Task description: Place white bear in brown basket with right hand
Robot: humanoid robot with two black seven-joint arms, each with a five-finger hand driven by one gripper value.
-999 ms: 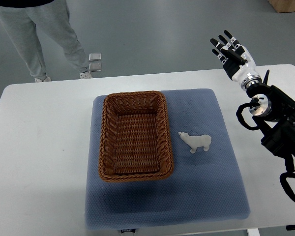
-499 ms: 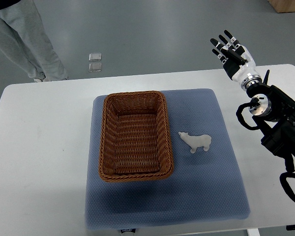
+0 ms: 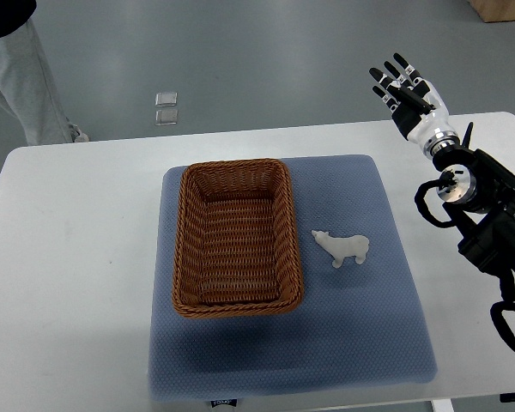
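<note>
A small white bear [image 3: 342, 247] stands on the blue mat [image 3: 360, 326], just right of the brown wicker basket [image 3: 182, 249]. The basket is empty. My right hand [image 3: 404, 92] is raised over the table's far right edge, well beyond and to the right of the bear, with its fingers spread and nothing in it. Its black forearm [image 3: 489, 215] runs down the right side of the picture. The left arm does not show.
The mat lies on a white table [image 3: 69, 275]. A person's legs [image 3: 21, 81] in grey trousers stand on the floor beyond the table's far left corner.
The person has walked further left, towards the picture's edge. My right hand, the bear and the basket have stayed where they were.
</note>
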